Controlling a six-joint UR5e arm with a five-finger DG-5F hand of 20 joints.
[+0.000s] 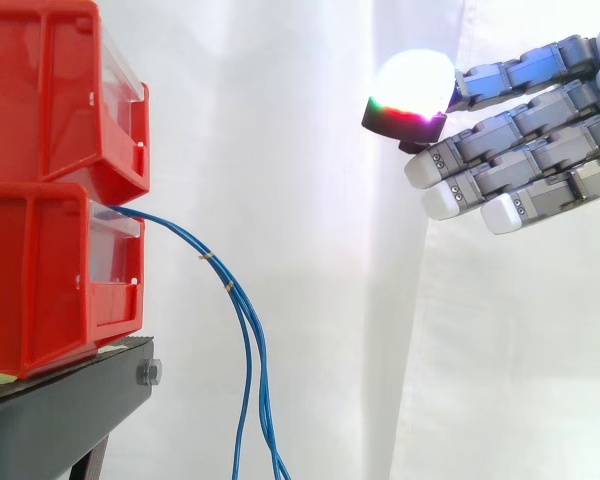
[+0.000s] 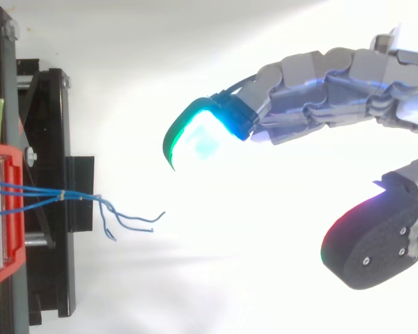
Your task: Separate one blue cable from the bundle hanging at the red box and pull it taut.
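Note:
A bundle of thin blue cables (image 1: 242,310) comes out of the lower red bin (image 1: 50,275) and hangs down past the stand's edge. In the top view the blue cables (image 2: 90,200) fan out to the right of the red bin (image 2: 3,209), their loose ends apart. My hand (image 1: 525,150) is at the upper right, well clear of the cables and above them. Its fingers (image 2: 313,83) reach straight toward the bins, one pad glowing green and cyan. The thumb (image 2: 376,240) stands apart from them. Nothing is held.
A second red bin (image 1: 50,90) is stacked on the lower one. Both rest on a black stand (image 1: 70,405). A white curtain (image 1: 310,200) hangs behind. Open room lies between my hand and the cables.

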